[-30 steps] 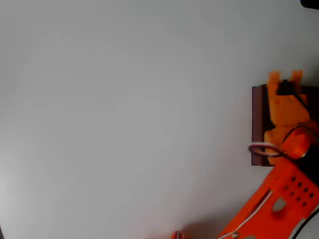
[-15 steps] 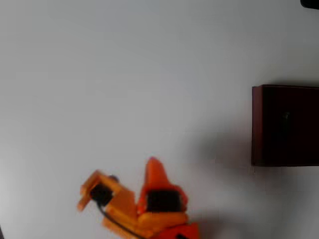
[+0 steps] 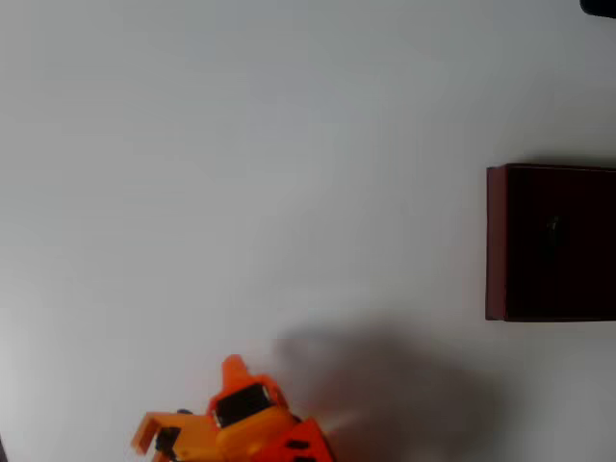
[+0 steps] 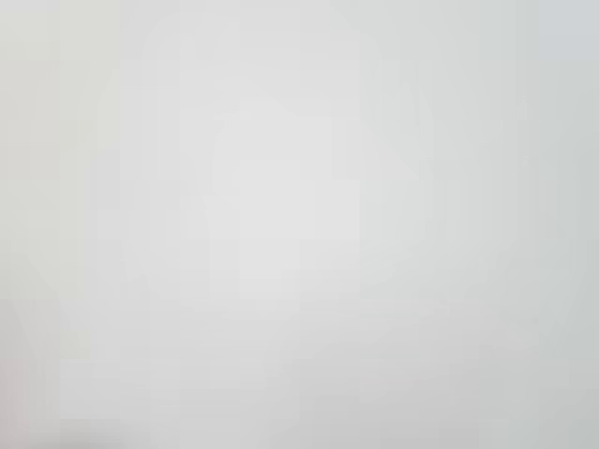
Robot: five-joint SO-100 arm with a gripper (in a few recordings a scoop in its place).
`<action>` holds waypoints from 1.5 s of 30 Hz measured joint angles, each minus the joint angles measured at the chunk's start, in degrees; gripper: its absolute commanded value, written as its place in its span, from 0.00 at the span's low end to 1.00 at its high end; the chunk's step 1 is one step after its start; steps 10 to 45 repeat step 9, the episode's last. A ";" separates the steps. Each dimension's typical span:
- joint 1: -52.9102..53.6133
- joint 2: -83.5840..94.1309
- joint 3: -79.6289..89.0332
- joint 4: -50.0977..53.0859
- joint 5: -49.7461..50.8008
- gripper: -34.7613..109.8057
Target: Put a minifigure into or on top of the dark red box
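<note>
The dark red box (image 3: 496,241) stands at the right edge of the overhead view, its near-black inside facing up. A tiny greyish speck, which looks like the minifigure (image 3: 553,226), lies inside the box; it is too small and dim to make out its shape. My orange gripper (image 3: 185,402) is far from the box, at the bottom left edge of the overhead view. Its two fingers are spread apart with nothing between them. The wrist view is a blurred, plain white surface.
The white table (image 3: 241,173) spreads across the overhead view. A soft shadow (image 3: 385,385) lies on it at the bottom centre. A small dark object (image 3: 599,6) sits in the top right corner.
One second ago my gripper was over the box. It swung away to the bottom left and has since sunk further toward the bottom edge. The box's inside now shows uncovered.
</note>
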 measured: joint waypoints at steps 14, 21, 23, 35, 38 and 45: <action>0.09 0.09 1.14 -0.70 -0.88 0.24; 0.09 0.09 1.14 -0.70 -0.88 0.24; 0.09 0.09 1.14 -0.70 -0.88 0.24; 0.09 0.09 1.14 -0.70 -0.88 0.24; 0.09 0.09 1.14 -0.70 -0.88 0.24; 0.09 0.09 1.14 -0.70 -0.88 0.24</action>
